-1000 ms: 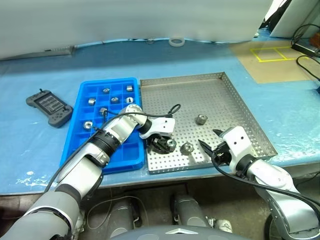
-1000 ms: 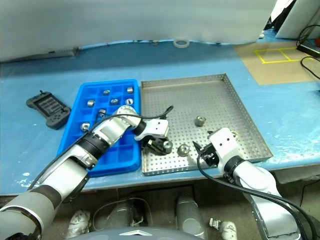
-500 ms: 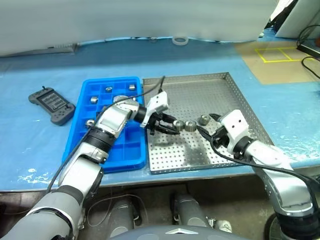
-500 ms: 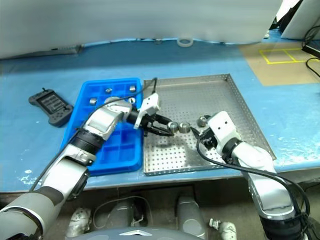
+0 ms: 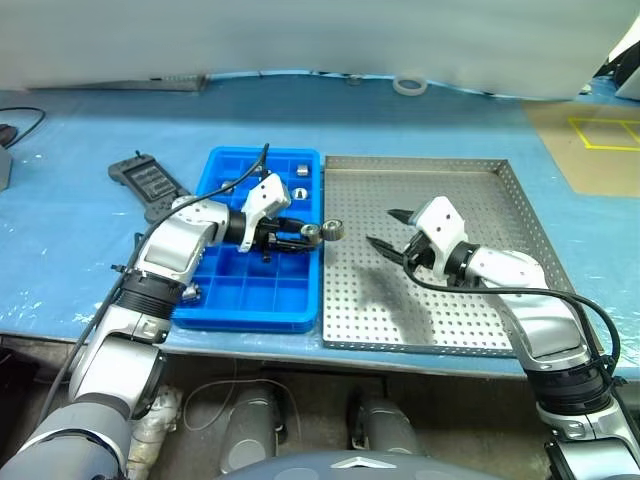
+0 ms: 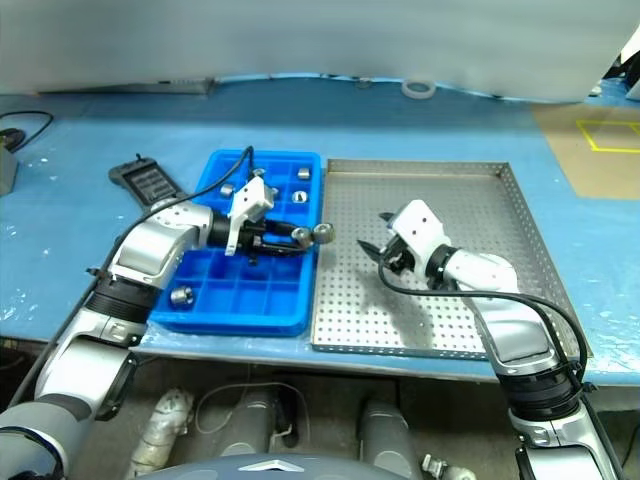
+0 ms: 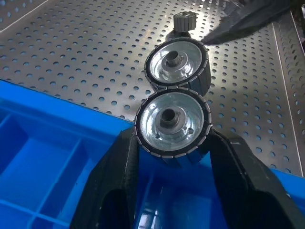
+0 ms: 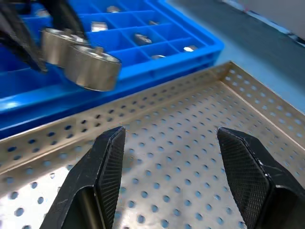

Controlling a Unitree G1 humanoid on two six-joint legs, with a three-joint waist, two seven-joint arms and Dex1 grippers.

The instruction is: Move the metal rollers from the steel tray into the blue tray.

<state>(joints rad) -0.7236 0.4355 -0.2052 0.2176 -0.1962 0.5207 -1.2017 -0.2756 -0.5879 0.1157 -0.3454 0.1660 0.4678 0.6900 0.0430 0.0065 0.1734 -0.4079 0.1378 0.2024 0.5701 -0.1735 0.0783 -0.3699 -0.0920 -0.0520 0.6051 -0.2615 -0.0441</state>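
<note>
My left gripper (image 5: 303, 238) is shut on a metal roller (image 7: 172, 123) and holds it in the air over the right rim of the blue tray (image 5: 250, 300). A second roller (image 7: 177, 67) clings to the first, out over the left edge of the steel tray (image 5: 440, 320). Another small roller (image 7: 185, 20) lies on the perforated floor. Further rollers sit in blue compartments (image 5: 299, 171), (image 5: 190, 293). My right gripper (image 5: 388, 230) hovers open over the steel tray's middle, pointing at the left gripper, nothing between its fingers (image 8: 107, 157).
A black handheld remote (image 5: 145, 185) lies left of the blue tray. At the table's far edge rests a white tape roll (image 5: 408, 86). A cable (image 5: 20, 125) loops at the far left, and yellow tape marks (image 5: 600, 130) the far right.
The camera has swung. My left gripper rose from the steel tray floor with the roller, a second one clinging, and moved left to the blue tray's rim. My right gripper rose and moved further in over the steel tray.
</note>
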